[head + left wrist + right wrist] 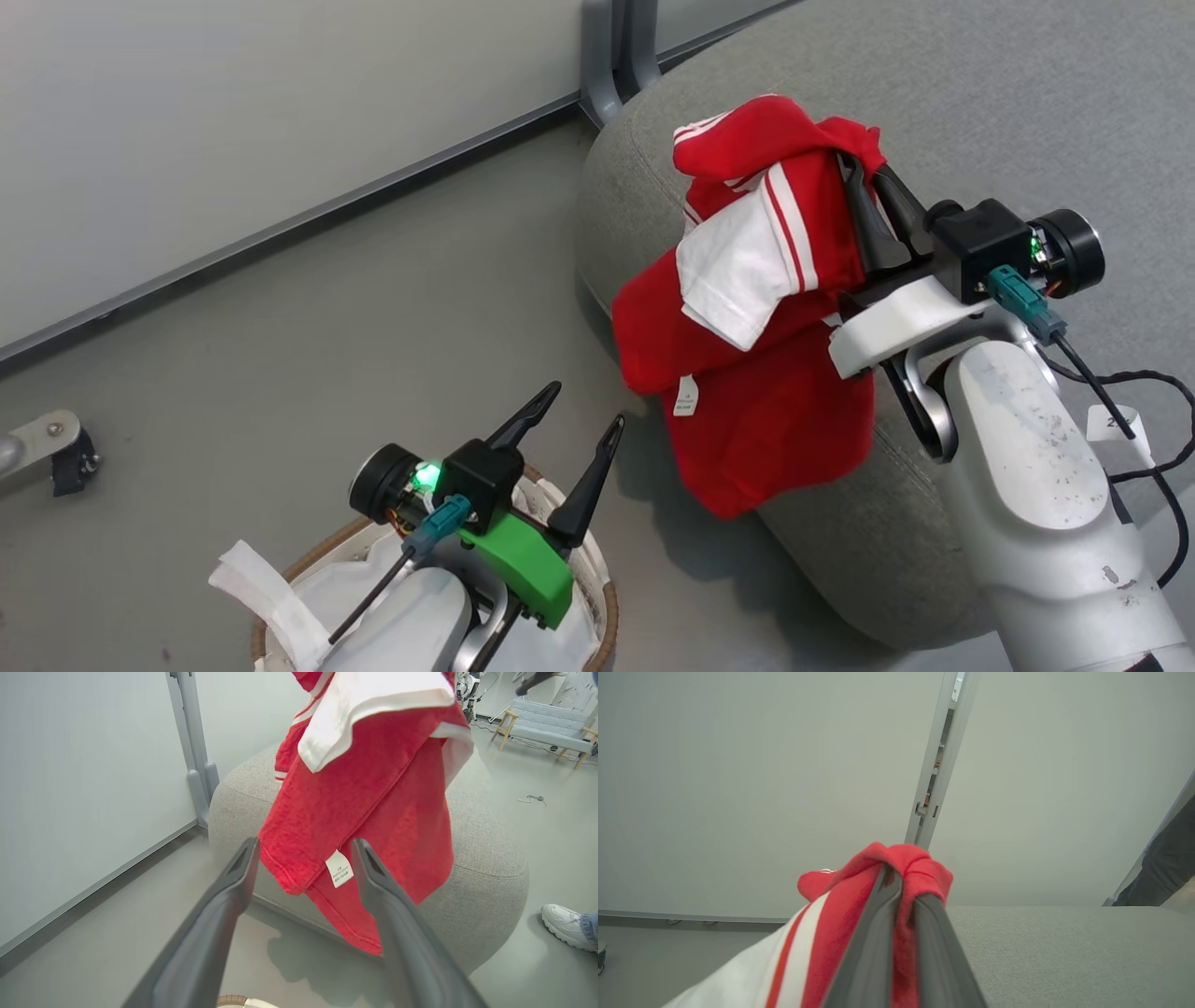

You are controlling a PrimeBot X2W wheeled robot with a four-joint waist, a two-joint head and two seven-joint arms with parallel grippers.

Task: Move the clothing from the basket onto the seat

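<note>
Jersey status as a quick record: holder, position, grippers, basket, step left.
jersey: red with white sleeves, bunched and hanging, out of the basket
held by: right gripper, shut on a fold near the top
position: hanging in front of the near edge of the seat; can't tell if it touches
left gripper: open, holding nothing, above the basket
basket: on the floor, white liner showing
left to do: lay the jersey on the seat and release it

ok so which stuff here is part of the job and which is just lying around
Job: red jersey, pinched in the right claw; grey seat; basket, below the open left claw.
Lying about: bench; green cord; a person's white shoe.
</note>
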